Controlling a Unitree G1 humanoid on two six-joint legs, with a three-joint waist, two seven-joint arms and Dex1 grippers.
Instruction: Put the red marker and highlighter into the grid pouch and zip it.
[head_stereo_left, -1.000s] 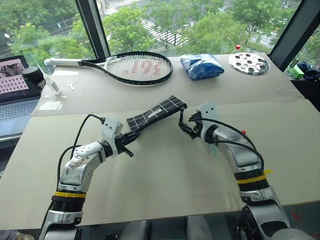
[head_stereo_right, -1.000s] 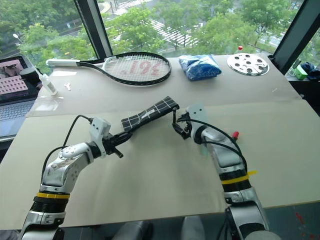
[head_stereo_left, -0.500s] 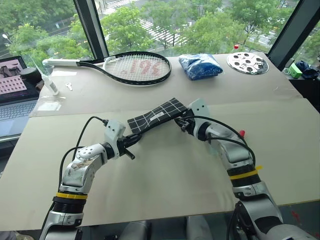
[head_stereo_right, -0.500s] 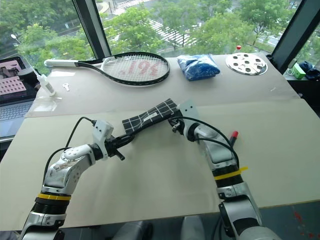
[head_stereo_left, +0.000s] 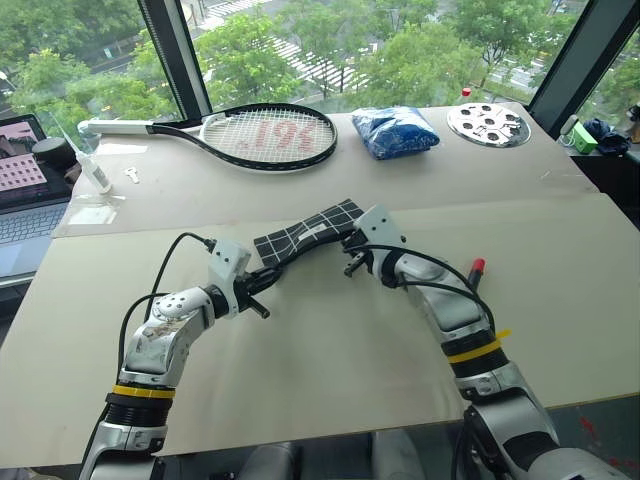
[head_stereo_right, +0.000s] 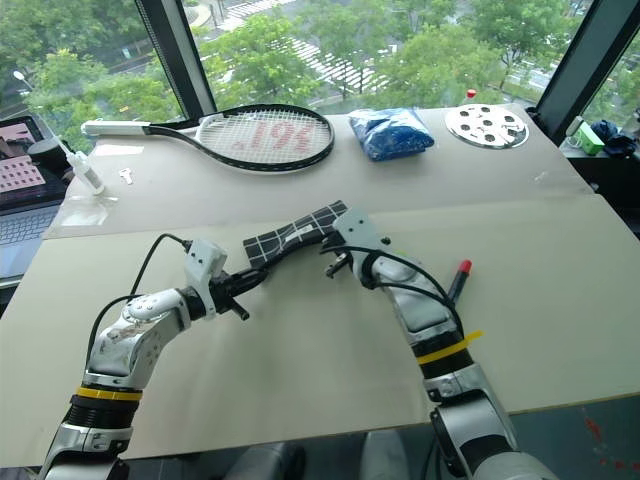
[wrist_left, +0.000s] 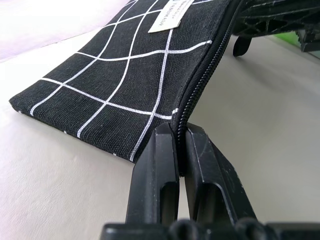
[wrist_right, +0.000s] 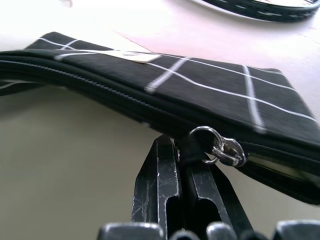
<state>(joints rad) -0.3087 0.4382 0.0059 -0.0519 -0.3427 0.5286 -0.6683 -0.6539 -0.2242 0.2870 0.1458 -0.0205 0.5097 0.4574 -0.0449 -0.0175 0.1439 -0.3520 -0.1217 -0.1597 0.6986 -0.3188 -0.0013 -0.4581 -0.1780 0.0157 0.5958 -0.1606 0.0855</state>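
Note:
The grid pouch (head_stereo_left: 305, 233) is held just above the table, slanting between both grippers. My left gripper (head_stereo_left: 265, 280) is shut on the pouch's near corner, its fingers (wrist_left: 162, 150) pinching the zipper edge. At the pouch's far end my right gripper (head_stereo_left: 350, 255) is shut on the zipper pull, whose metal ring (wrist_right: 220, 147) sits just above the fingers. The red marker (head_stereo_left: 476, 268) lies on the table to the right of my right forearm. A pale green sliver (wrist_left: 295, 37) shows beyond the right gripper; I cannot tell whether it is the highlighter.
A tennis racket (head_stereo_left: 250, 135), a blue wrinkled bag (head_stereo_left: 400, 132) and a round metal disc (head_stereo_left: 488, 123) lie at the back of the table. A laptop (head_stereo_left: 25, 190) and a small bottle (head_stereo_left: 95, 172) stand at the left.
My right gripper has moved left to the pouch's far end and shut on the zipper pull. The red marker has come further into view beside the forearm. The left arm has kept still.

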